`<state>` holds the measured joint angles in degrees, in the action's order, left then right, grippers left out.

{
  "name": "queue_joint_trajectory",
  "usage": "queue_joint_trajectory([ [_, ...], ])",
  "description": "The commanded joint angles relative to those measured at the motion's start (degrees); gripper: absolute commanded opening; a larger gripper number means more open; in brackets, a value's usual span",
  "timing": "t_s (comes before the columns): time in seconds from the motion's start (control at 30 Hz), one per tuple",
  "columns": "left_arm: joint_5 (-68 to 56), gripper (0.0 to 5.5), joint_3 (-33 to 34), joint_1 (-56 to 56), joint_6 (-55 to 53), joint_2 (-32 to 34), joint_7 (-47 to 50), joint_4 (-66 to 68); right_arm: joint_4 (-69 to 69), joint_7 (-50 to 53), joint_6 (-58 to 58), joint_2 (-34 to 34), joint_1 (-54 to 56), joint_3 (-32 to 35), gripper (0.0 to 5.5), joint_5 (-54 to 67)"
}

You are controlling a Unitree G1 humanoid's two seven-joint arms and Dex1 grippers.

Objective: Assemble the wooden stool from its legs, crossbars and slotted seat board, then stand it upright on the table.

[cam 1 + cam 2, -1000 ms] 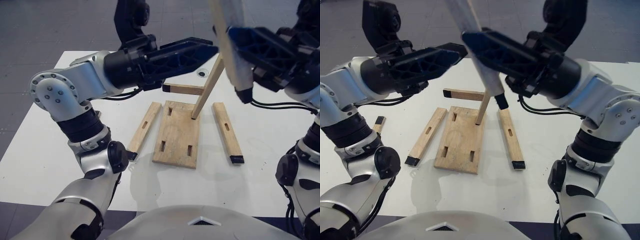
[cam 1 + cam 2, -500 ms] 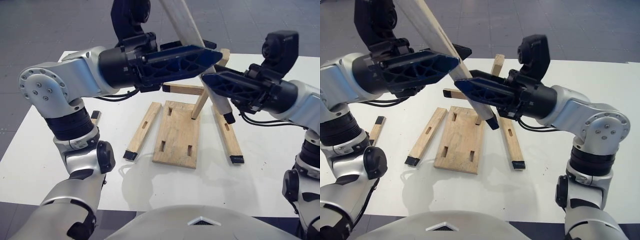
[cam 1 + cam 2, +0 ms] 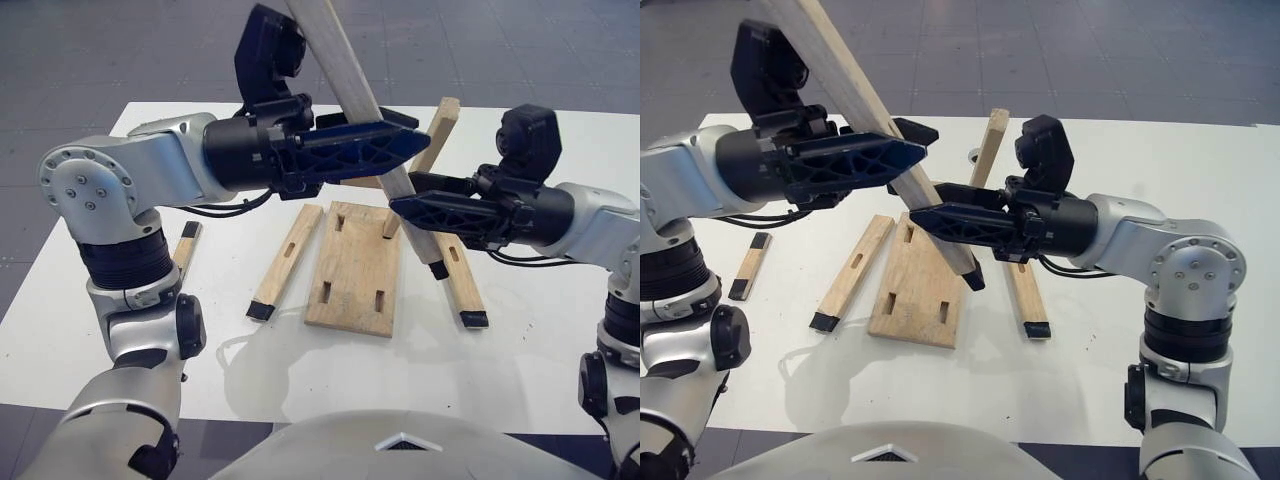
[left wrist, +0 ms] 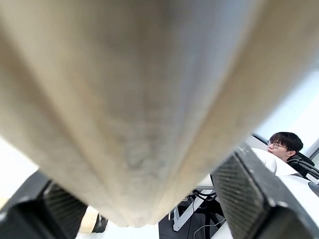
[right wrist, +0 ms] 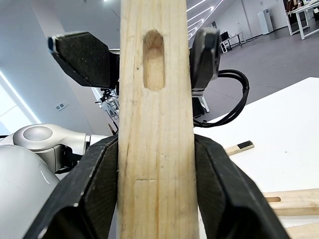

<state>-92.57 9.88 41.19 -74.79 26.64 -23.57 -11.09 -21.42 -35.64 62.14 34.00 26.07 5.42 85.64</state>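
**Stool parts, placed relative to the seat board [image 3: 352, 290].** A short crossbar [image 3: 186, 245] lies well to its left. The left flat leg [image 3: 288, 258] lies just beside its left edge. Above the board, the left gripper [image 3: 415, 135] and the right gripper [image 3: 405, 195] both pinch the slanted held leg [image 3: 340, 60], whose black tip hangs near the board's right edge. The socketed leg [image 3: 438, 125] stands tilted in the board's rear right slot. The right flat leg [image 3: 460, 290] lies just to its right.

I work in a lab-like hall, big and open. My white table [image 3: 60, 300] stands on a grey tiled floor [image 3: 100, 50] that runs on well past it at 12 o'clock and 9 o'clock. Long strip lights [image 5: 197, 6] cross a high ceiling, and desks [image 5: 301, 9] stand far off by pale walls.
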Motion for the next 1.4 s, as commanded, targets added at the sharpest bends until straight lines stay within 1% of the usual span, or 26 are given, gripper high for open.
queue_joint_trajectory([
  [0.03, 0.26, 2.89, -1.33, -0.95, 0.96, 1.65, 0.49, 0.11, -0.58, -0.75, -0.06, 0.43, 0.11, -0.56, 2.02, -0.8],
  [0.07, 0.32, 2.78, -1.59, -1.05, 1.21, 1.79, 0.67, 0.23, -0.56, -0.83, -0.1, 0.39, 0.12, -0.6, 2.02, -0.97],
  [0.17, -0.42, 2.22, -2.22, -1.57, 1.47, 2.41, 0.85, 0.11, -0.47, -1.12, -0.05, 0.46, 0.18, -0.6, 2.02, -1.29],
  [0.37, -2.38, 2.17, -2.73, -2.1, 1.47, 4.22, -0.31, -0.12, 0.73, -3.28, 0.14, 2.06, 0.29, -0.41, 2.02, -3.6],
  [0.4, -2.97, 2.17, -2.65, -2.14, 1.9, 4.16, -0.07, 0.22, 0.9, -3.29, -0.71, 2.28, 0.46, -0.47, 2.02, -5.68],
  [0.5, -4.16, 2.17, -2.44, -2.33, 3.42, 3.66, 0.5, 0.63, 2.2, -2.14, 1.09, 3.12, 1.0, -1.22, 2.02, -6.65],
  [0.53, -4.08, 2.17, -2.47, -2.47, 3.72, 3.59, 0.57, 0.62, 2.28, -2.39, 1.17, 3.21, 1.01, -1.23, 2.39, -6.77],
  [0.67, -4.06, 2.14, -2.49, -3.03, 4.68, 3.77, 1.43, 0.72, 1.94, -3.25, 0.67, 4.0, 0.76, -1.22, 3.16, -7.86],
  [0.73, -3.79, 2.14, -2.45, -3.5, 5.22, 3.76, 1.8, 0.68, 1.93, -3.59, 0.33, 4.59, 0.58, -1.02, 3.66, -8.92],
  [0.83, -2.28, 2.12, -2.25, -4.78, 5.64, 4.72, 1.39, 0.29, 1.68, -4.64, 0.5, 6.56, -0.33, 1.05, 4.25, -9.25],
  [0.87, -1.33, 2.1, -1.99, -5.04, 5.79, 5.36, 0.92, 0.45, 1.33, -5.17, 0.55, 7.47, -0.91, 1.98, 4.35, -9.05],
  [1.03, 3.59, 2.06, 0.21, -4.44, 6.82, 9.38, -2.36, 3.17, -1.59, -8.18, 1.38, 12.57, -5.04, 6.29, 4.35, -8.49],
  [1.1, 5.86, 2.06, 1.97, -3.7, 7.37, 11.76, -4.48, 4.63, -4.8, -2.96, 0.85, 14.37, -7.96, 5.27, 4.35, -14.85],
  [1.13, 6.67, 2.06, 3.08, -3.56, 7.73, 13.0, -5.32, 4.95, -5.41, 3.03, 1.77, 13.31, -8.76, 4.89, 4.35, -16.22],
  [1.23, 7.19, 2.06, 5.49, -3.87, 8.15, 15.17, -6.21, 3.5, -8.25, 22.18, 8.12, 7.29, -11.26, 0.24, 4.35, -20.91],
  [1.27, 6.59, 2.06, 5.76, -4.26, 8.31, 15.05, -5.55, 2.02, -10.01, 28.08, 10.02, 4.32, -12.16, -3.09, 4.35, -24.0],
  [1.33, 5.19, 2.06, 5.84, -4.79, 8.6, 14.32, -4.02, -0.47, -13.29, 35.41, 12.8, -0.03, -13.86, -7.8, 4.35, -27.57],
  [1.4, 3.89, 2.06, 5.79, -5.21, 8.95, 13.58, -2.49, -2.08, -16.6, 38.55, 15.53, -2.07, -15.48, -11.21, 4.35, -29.51],
])
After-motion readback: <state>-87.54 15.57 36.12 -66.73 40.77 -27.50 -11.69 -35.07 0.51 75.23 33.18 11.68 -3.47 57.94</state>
